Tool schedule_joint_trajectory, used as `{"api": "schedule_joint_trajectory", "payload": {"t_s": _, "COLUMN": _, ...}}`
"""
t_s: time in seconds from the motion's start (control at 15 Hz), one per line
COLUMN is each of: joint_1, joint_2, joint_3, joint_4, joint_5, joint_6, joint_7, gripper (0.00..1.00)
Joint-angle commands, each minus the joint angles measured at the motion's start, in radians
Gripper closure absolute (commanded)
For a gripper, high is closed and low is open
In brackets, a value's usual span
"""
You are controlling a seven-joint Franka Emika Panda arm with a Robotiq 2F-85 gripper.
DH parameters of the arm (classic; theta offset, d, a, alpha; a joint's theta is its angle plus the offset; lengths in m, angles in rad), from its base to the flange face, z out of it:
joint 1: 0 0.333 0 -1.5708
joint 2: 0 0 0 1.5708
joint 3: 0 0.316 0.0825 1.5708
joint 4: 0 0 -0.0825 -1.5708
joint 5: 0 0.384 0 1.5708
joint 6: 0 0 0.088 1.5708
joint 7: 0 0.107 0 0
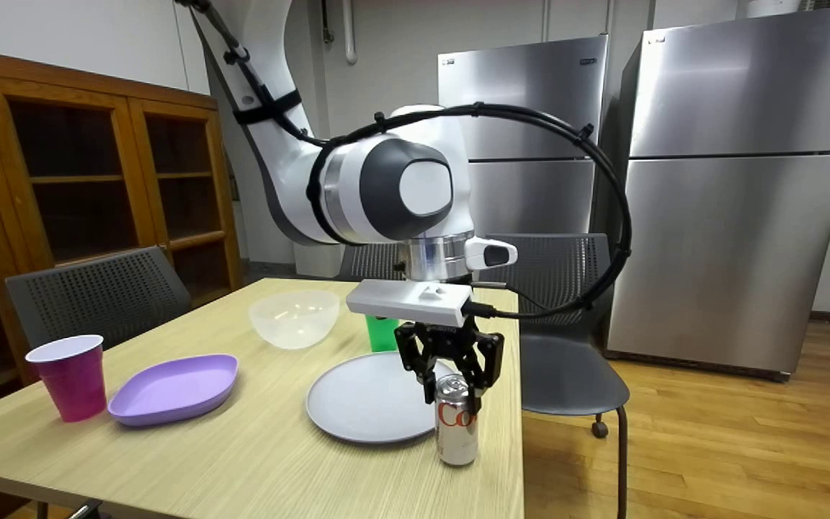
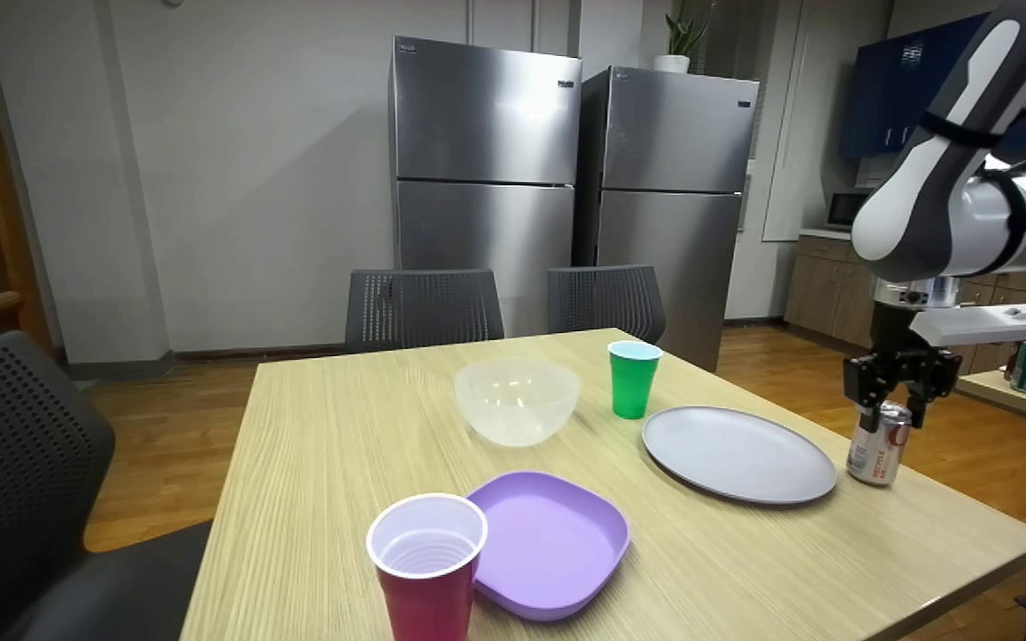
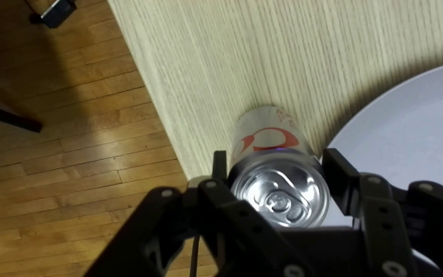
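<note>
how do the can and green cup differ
The can is silver with red lettering; the green cup is green below a pale rim. The can is mostly straight-sided; the green cup narrows toward its base. The gripper straddles the can, while the green cup stands apart from it. Both stand on the table.

- The arm (image 1: 285, 173) comes slanting down from overhead, white shell with dark grey panels, a black strap (image 1: 268, 108) wrapped round it.
- At the bottom the wrist (image 1: 415, 184) turns and points downward, its silver collar (image 1: 438, 256) right above the tool (image 1: 452, 395).
- I can see two black fingers (image 3: 220, 165) standing apart, tips low; whether they're clamping I can't tell.
- A pale bar (image 1: 411, 301) sits crosswise above them.
- A black cable (image 1: 625, 216) bows out in a wide loop.
</note>
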Motion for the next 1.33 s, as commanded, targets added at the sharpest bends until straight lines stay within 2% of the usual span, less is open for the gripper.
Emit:
{"api": "schedule_joint_trajectory", "payload": {"t_s": 0.0, "joint_1": 0.003, "joint_2": -0.087, "joint_3": -0.008, "joint_4": -0.006, "joint_5": -0.049, "joint_6": -0.087, "joint_7": -0.016, "gripper": 0.62}}
{"api": "schedule_joint_trajectory", "payload": {"t_s": 0.13, "joint_1": 0.009, "joint_2": -0.108, "joint_3": -0.008, "joint_4": -0.001, "joint_5": -0.071, "joint_6": -0.117, "joint_7": -0.010, "gripper": 0.62}}
{"api": "schedule_joint_trajectory", "payload": {"t_s": 0.4, "joint_1": 0.009, "joint_2": -0.155, "joint_3": 0.027, "joint_4": -0.007, "joint_5": -0.039, "joint_6": -0.160, "joint_7": -0.061, "gripper": 0.62}}
{"api": "schedule_joint_trajectory", "payload": {"t_s": 1.27, "joint_1": 0.085, "joint_2": -0.232, "joint_3": 0.128, "joint_4": -0.029, "joint_5": -0.019, "joint_6": -0.168, "joint_7": -0.147, "gripper": 0.62}}
